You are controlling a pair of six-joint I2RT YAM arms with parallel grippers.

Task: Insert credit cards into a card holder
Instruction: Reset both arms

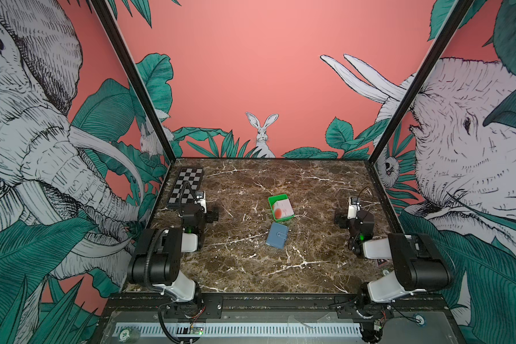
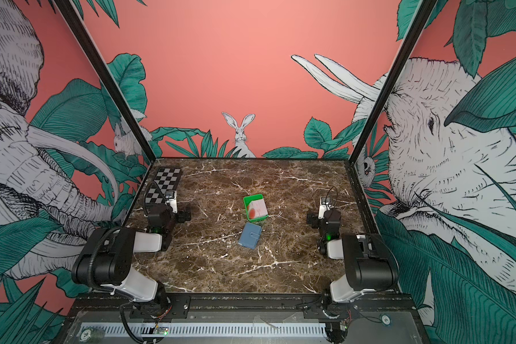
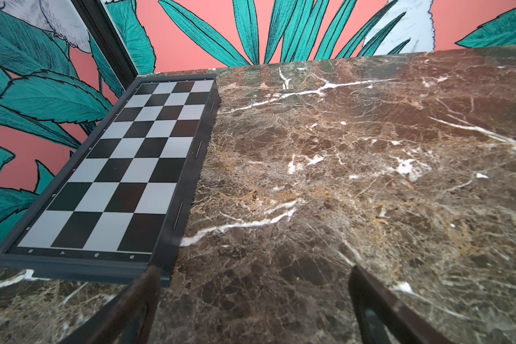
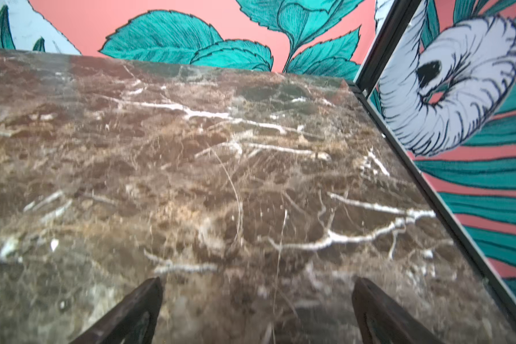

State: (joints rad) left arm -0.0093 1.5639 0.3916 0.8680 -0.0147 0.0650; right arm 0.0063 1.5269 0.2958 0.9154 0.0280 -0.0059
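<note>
A small stack of pale credit cards [image 1: 284, 208] [image 2: 258, 209], the top one marked with a red-orange circle, sat at a slant in a green tray [image 1: 276, 197] [image 2: 252, 196] near the middle of a brown marble worktop [image 1: 251, 268] [image 2: 221, 268]. Just beside the tray, toward the front edge, a slate-blue card holder [image 1: 277, 236] [image 2: 251, 236] lay flat and closed, its snap tab fastened. Whether holder and tray touched could not be told.

A folded black-and-white chessboard [image 1: 186, 187] [image 2: 165, 184] [image 3: 116, 178] lay in the back left corner, along the left edge.

The left arm [image 1: 161, 259] [image 2: 108, 262] was folded near the left edge and the right arm [image 1: 414, 262] [image 2: 367, 265] near the right edge, both well apart from the cards and holder. In the wrist views, the left jaws and the right jaws stood spread wide, grasping nothing, with bare marble between them.
</note>
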